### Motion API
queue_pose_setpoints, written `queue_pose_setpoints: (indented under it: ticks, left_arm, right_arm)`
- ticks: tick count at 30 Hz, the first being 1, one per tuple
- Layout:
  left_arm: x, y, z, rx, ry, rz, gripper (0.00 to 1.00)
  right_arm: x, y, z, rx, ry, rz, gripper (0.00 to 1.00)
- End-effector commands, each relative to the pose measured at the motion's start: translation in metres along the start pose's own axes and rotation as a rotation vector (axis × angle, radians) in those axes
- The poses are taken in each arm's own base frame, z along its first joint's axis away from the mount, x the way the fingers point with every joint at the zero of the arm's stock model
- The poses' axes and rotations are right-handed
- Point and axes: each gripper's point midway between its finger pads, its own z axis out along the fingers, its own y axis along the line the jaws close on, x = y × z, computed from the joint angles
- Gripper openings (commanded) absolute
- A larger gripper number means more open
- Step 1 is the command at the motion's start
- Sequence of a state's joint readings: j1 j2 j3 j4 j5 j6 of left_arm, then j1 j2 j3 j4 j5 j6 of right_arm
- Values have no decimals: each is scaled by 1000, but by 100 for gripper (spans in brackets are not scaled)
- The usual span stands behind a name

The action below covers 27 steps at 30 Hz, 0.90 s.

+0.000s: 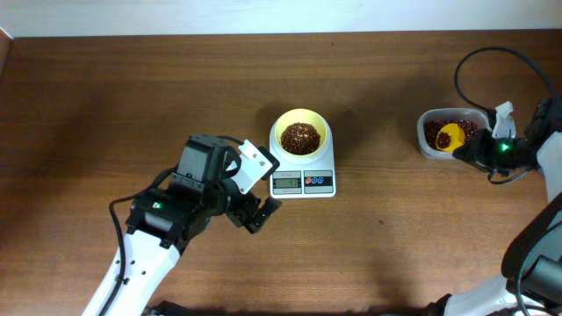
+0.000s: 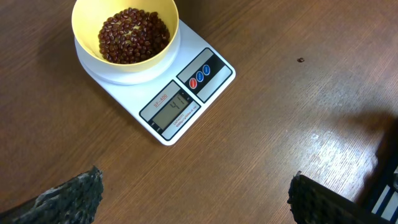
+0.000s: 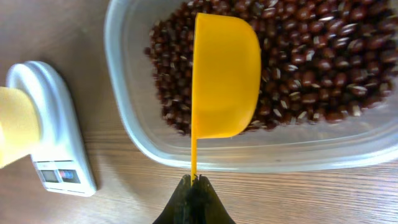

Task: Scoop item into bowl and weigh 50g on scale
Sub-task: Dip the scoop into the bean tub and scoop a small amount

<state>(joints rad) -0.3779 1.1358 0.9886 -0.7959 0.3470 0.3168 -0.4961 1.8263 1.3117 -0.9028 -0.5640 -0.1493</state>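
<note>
The pale-yellow bowl [image 1: 300, 133] stands on the white scale [image 1: 304, 181] at the table's middle and holds dark reddish-brown beans [image 1: 299, 138]. In the left wrist view the bowl [image 2: 127, 37] with beans [image 2: 134, 34] sits on the scale [image 2: 186, 99]; the display is lit. My left gripper [image 1: 255, 206] is open and empty, left of the scale [image 2: 193, 196]. My right gripper [image 3: 194, 180] is shut on the handle of a yellow scoop [image 3: 224, 74], held on edge over the beans [image 3: 323, 56] in the clear container [image 3: 143, 137]. The scoop [image 1: 450, 137] shows overhead too.
The clear container [image 1: 427, 145] stands at the right, apart from the scale [image 3: 56, 149]. A single stray bean [image 2: 300, 60] lies on the wood right of the scale. A black cable [image 1: 474, 61] loops behind the right arm.
</note>
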Motion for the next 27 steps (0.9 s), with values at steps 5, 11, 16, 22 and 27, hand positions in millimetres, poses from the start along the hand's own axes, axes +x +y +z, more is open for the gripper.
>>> queue_pose_setpoints:
  ticks: [5, 11, 16, 22, 27]
  left_arm:
    - [0, -1, -2, -4, -6, -2, 99]
    - [0, -1, -2, -4, -6, -2, 99]
    - [0, -1, -2, -4, -6, -2, 99]
    - [0, -1, -2, -4, -6, -2, 99]
    - [0, -1, -2, -4, -6, -2, 99]
  right_arm:
    - [-11, -32, 0, 172, -26, -65, 4]
    - [-16, 1, 3, -16, -55, -69, 4]
    - [-16, 27, 20, -14, -29, -158, 4]
    - [-12, -3, 22, 209, 7, -133, 4]
    - [-12, -17, 18, 295, 17, -167, 4]
